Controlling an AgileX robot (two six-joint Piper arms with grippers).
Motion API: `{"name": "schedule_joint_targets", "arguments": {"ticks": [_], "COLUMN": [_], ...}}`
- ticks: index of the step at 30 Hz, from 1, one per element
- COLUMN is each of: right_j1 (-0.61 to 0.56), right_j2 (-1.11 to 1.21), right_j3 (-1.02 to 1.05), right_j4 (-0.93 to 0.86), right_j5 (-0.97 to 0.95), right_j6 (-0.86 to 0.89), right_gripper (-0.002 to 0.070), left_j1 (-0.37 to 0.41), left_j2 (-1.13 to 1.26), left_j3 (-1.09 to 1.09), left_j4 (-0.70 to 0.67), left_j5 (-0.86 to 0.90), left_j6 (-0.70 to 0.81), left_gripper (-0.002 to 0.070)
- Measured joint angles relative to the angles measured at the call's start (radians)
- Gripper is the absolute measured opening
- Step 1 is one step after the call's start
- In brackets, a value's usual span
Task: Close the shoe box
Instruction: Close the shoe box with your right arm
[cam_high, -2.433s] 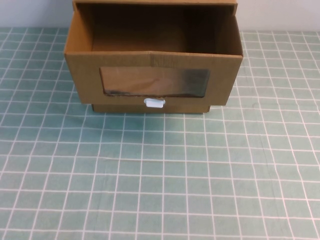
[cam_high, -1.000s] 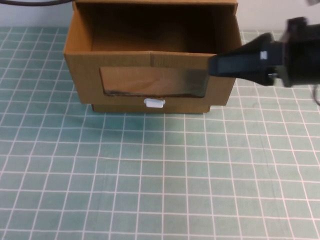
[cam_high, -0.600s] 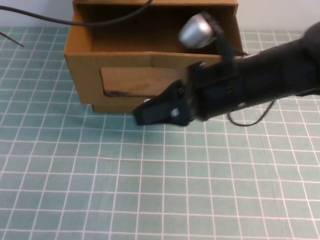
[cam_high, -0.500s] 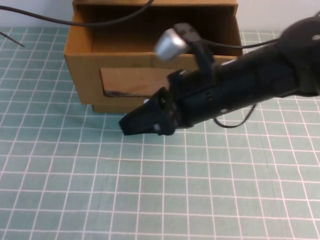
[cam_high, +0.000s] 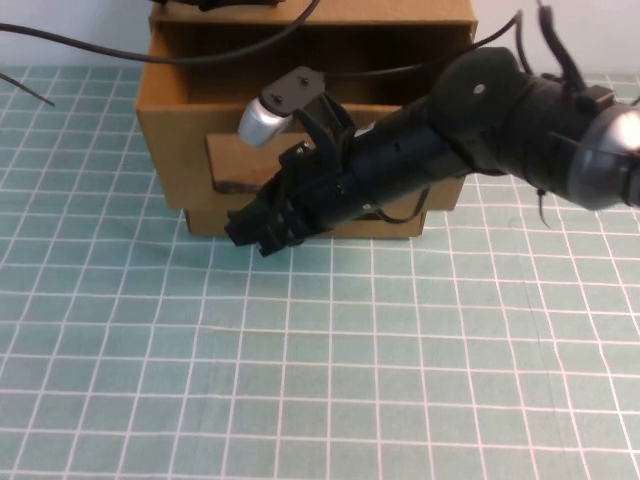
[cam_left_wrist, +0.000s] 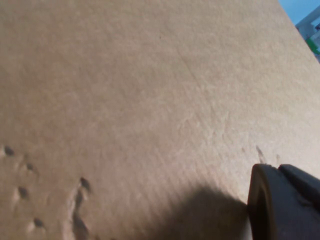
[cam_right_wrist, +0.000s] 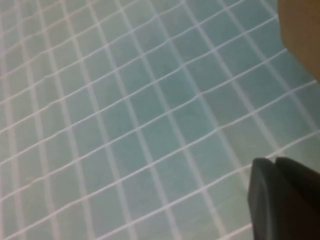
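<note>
Cardboard shoe box (cam_high: 180, 150) is sitting at the mat's (cam_high: 300, 380) far edge, drawer partly out.
We are seeing the right gripper (cam_high: 262, 226), fingers together and empty, lying across its front; the left gripper (cam_left_wrist: 282, 205) is hovering by cardboard.

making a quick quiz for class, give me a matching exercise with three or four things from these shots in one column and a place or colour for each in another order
Things:
1. shoe box
2. right claw
3. left claw
4. table mat

Descriptions:
a. green with a white grid
b. brown cardboard, drawer part pulled out
c. low in front of the box's windowed face
d. close against plain cardboard, seen at the top edge of the high view

Pairs: 1-b, 2-c, 3-d, 4-a
</note>
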Motion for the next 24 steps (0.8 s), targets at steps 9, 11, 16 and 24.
{"name": "schedule_joint_targets", "arguments": {"ticks": [9, 11, 16, 24], "right_j1": [-0.023, -0.037, -0.072, -0.063], "right_j2": [0.162, 0.187, 0.235, 0.238], "right_j3": [-0.212, -0.253, -0.337, -0.354], "right_j4": [-0.021, -0.021, -0.021, -0.059], "right_j5": [-0.02, -0.014, 0.004, 0.057], "right_j6": [0.0, 0.0, 0.016, -0.04], "right_gripper": [-0.0014, -0.0014, -0.0014, -0.0013], "left_j1": [0.0, -0.002, -0.002, -0.002], "left_j2": [0.0, 0.0, 0.002, 0.002], "left_j3": [0.0, 0.0, 0.0, 0.0], "left_j4": [0.0, 0.0, 0.0, 0.0], "left_j5": [0.0, 0.0, -0.002, -0.004], "left_j6": [0.0, 0.0, 0.0, 0.0], "left_gripper": [-0.0003, -0.0003, -0.0003, -0.0003]}}
